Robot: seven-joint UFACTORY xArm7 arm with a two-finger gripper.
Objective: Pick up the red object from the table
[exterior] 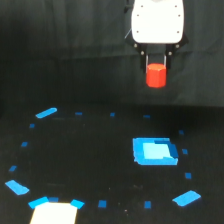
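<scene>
The red object [156,76] is seen clamped between the jaws of the gripper [156,70], hanging clear of the worktop [90,150] at about 1 o'clock in the exterior view. It is held by its upper part, so most of its hexagonal body is left showing below the 2 dark fingers. The lift is judged done or nearly so. The large blue square patch [155,151] lies well below it, toward 5 o'clock, and small blue tape marks [46,113] are scattered around in a rough ring.

Matte red object [155,75], smooth glossy white gripper [155,64] housing, dull black table [90,150]
</scene>
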